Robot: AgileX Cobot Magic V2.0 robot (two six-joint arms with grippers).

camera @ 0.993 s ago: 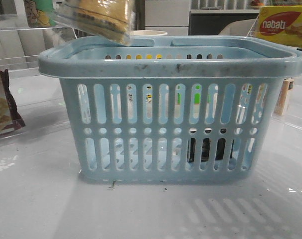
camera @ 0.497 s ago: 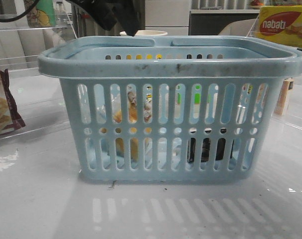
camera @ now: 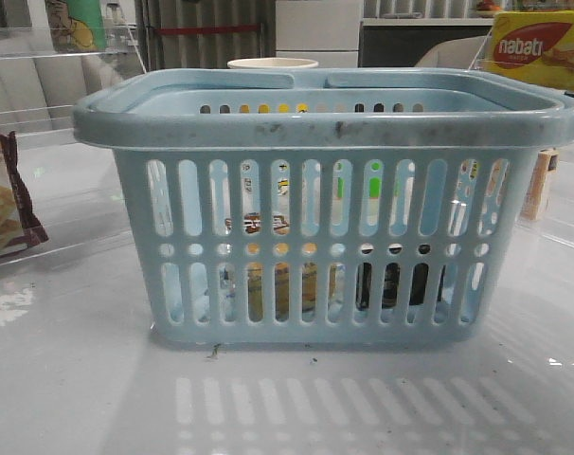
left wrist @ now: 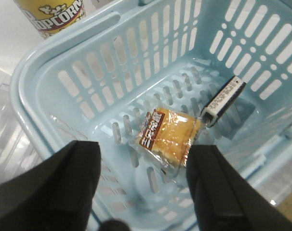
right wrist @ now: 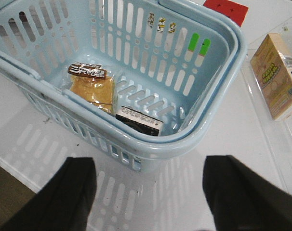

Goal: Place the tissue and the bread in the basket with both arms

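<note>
The light-blue basket [camera: 330, 121] stands mid-table. The bread [left wrist: 169, 136], a clear packet of golden bread with a brown label band, lies flat on the basket floor; it also shows through the slots in the front view [camera: 268, 275] and in the right wrist view [right wrist: 93, 86]. The tissue [left wrist: 224, 99], a small black packet, lies beside it on the floor, seen too in the front view [camera: 393, 282] and the right wrist view [right wrist: 139, 120]. My left gripper [left wrist: 143, 190] is open and empty above the basket. My right gripper [right wrist: 148, 202] is open and empty over the table beside the basket.
A maroon-edged cracker packet [camera: 5, 194] lies at the left. A popcorn tub [left wrist: 52, 14] stands behind the basket. A yellow Nabati box [camera: 538, 49] is back right. A tan carton [right wrist: 277, 74] lies right of the basket, a red card [right wrist: 226, 9] beyond it.
The bread dropped from above the rim to the basket floor and settled flat. The left gripper, seen over the rim half a second ago, has risen out of the front view.
</note>
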